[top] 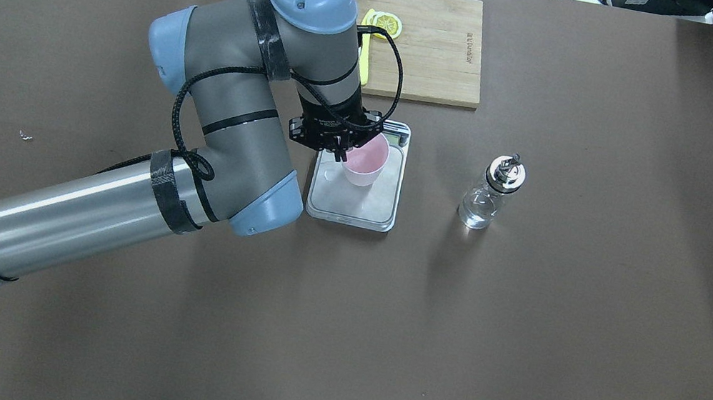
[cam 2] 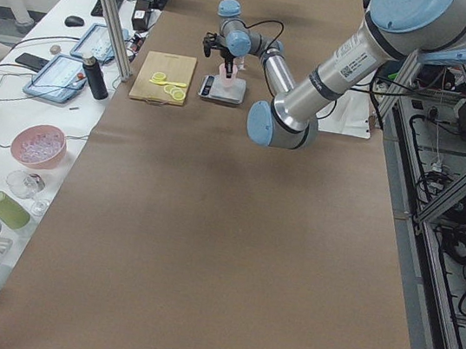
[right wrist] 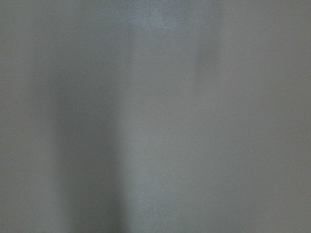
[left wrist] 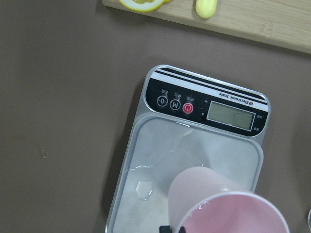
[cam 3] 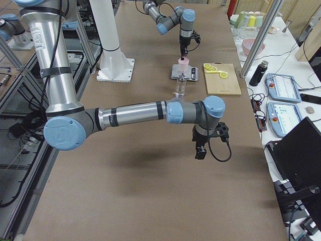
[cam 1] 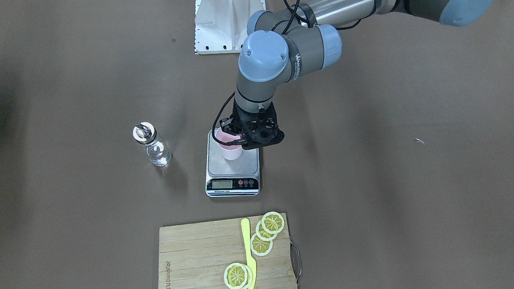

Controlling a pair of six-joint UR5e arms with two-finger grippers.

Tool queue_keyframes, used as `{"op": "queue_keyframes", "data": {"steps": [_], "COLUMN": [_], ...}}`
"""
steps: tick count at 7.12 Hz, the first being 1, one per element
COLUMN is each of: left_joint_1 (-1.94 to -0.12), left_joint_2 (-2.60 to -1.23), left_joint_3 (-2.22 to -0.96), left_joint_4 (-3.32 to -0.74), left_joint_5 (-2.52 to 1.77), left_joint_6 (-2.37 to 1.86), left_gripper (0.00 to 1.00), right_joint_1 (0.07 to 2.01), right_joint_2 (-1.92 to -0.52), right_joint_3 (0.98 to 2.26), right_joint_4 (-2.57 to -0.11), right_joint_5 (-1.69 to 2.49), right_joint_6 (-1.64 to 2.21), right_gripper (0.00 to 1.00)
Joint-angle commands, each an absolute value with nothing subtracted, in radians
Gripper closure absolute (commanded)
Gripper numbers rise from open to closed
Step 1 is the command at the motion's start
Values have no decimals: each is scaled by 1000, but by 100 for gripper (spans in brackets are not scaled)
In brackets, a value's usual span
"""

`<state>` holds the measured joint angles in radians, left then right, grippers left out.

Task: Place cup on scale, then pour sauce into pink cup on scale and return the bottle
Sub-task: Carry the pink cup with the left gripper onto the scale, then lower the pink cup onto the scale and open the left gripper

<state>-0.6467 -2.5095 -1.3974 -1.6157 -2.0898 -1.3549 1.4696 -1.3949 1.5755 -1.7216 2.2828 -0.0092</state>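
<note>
The pink cup [cam 1: 230,150] sits on the scale [cam 1: 245,163], its rim pinched by the left pincer [cam 1: 234,138]. It looks light, so a crooked release could topple it. The right pincer [cam 3: 200,152] hangs over bare bench; it is open and empty.

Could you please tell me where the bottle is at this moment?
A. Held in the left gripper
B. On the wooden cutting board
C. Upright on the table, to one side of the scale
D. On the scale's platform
C: the bottle stands upright on the table, apart from the scale, while the left gripper is at the cup.
</note>
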Motion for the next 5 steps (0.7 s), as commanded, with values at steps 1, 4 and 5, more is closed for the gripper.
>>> {"op": "queue_keyframes", "data": {"steps": [1, 4, 5], "left_joint_1": [-627, -624, -629], "left_joint_2": [-2510, -2508, -2500], "left_joint_3": [-1396, -1396, -1396], "left_joint_4": [-1624, -1650, -1701], "left_joint_5": [-2088, -2086, -2077], "left_joint_6": [-1356, -1345, -1342], "left_gripper": [100, 83, 38], "right_joint_1": [1470, 1470, 1470], "right_joint_2": [-1396, -1397, -1397], "right_joint_3": [1575, 1575, 1575], "right_joint_4": [-1721, -1721, -1721], "right_joint_5": [2281, 2278, 2276], "right_joint_6": [-9, -9, -9], "right_gripper": [0, 0, 0]}}
